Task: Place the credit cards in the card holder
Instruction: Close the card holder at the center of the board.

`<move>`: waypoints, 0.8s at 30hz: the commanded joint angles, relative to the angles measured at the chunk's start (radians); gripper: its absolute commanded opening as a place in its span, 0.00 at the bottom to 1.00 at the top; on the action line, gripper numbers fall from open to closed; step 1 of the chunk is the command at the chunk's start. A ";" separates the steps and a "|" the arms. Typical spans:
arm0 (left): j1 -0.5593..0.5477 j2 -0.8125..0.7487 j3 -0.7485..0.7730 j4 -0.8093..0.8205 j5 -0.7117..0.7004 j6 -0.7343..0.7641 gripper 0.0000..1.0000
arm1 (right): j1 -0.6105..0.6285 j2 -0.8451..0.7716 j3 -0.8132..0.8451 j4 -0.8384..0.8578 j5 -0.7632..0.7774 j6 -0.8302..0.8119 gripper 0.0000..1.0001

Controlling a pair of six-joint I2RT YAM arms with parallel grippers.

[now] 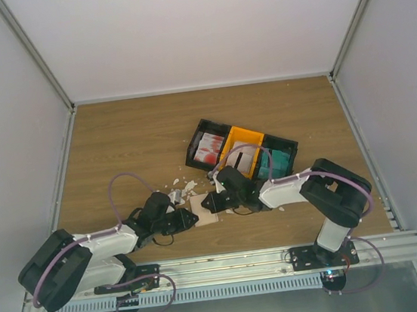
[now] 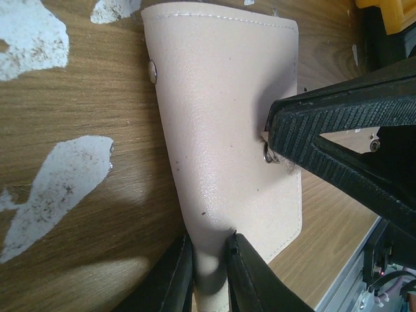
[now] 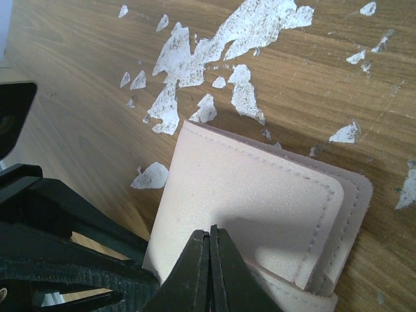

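Card holder (image 2: pixel 221 130): beige, folded, lying flat on the table (image 2: pixel 78 247) between the two grippers

Left gripper (image 2: pixel 209 253): jaws narrowly parted and closing on the holder's edge nearest its own wrist, apparently to anchor it against sliding

Right gripper (image 3: pixel 209 237): fingers fully closed, pinching the holder's flap beside the metal snap, probably to work the flap open

Credit cards (image 1: pixel 209 150): none in hand; sorted in the tray (image 1: pixel 279 143) just beyond the right gripper, farther from the left

Insertion not yet begun
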 commanded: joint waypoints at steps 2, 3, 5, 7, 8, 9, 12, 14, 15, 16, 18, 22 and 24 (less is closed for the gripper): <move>-0.008 0.053 -0.002 -0.028 -0.072 0.002 0.19 | 0.060 0.063 -0.099 -0.050 -0.038 0.020 0.00; -0.008 0.056 -0.001 -0.027 -0.072 0.002 0.19 | 0.063 0.068 -0.106 -0.044 -0.036 0.021 0.00; -0.009 0.062 0.000 -0.026 -0.073 0.001 0.19 | 0.069 0.074 -0.121 -0.030 -0.035 0.027 0.00; -0.008 0.068 0.003 -0.025 -0.073 0.000 0.18 | 0.077 0.080 -0.135 -0.018 -0.032 0.027 0.01; -0.009 0.071 0.003 -0.024 -0.074 0.000 0.18 | 0.080 0.083 -0.141 -0.011 -0.033 0.026 0.01; -0.008 0.074 0.004 -0.024 -0.075 -0.001 0.18 | 0.083 0.088 -0.146 -0.006 -0.034 0.023 0.01; -0.009 0.083 0.005 -0.019 -0.076 -0.001 0.18 | 0.088 0.096 -0.165 0.013 -0.040 0.012 0.00; -0.008 0.089 0.007 -0.019 -0.079 -0.004 0.17 | 0.090 0.098 -0.183 0.033 -0.040 0.001 0.01; -0.008 0.092 0.006 -0.019 -0.081 -0.004 0.16 | 0.089 0.098 -0.195 0.044 -0.040 -0.008 0.01; -0.008 0.094 0.008 -0.018 -0.082 -0.004 0.16 | 0.089 0.099 -0.204 0.051 -0.039 -0.017 0.01; -0.009 0.099 0.010 -0.018 -0.084 -0.006 0.16 | 0.089 0.104 -0.218 0.061 -0.031 -0.036 0.00; -0.009 0.105 0.010 -0.015 -0.085 -0.008 0.16 | 0.090 0.123 -0.227 0.072 -0.022 -0.065 0.00; -0.008 0.109 0.012 -0.015 -0.086 -0.007 0.15 | 0.090 0.130 -0.231 0.074 -0.010 -0.076 0.01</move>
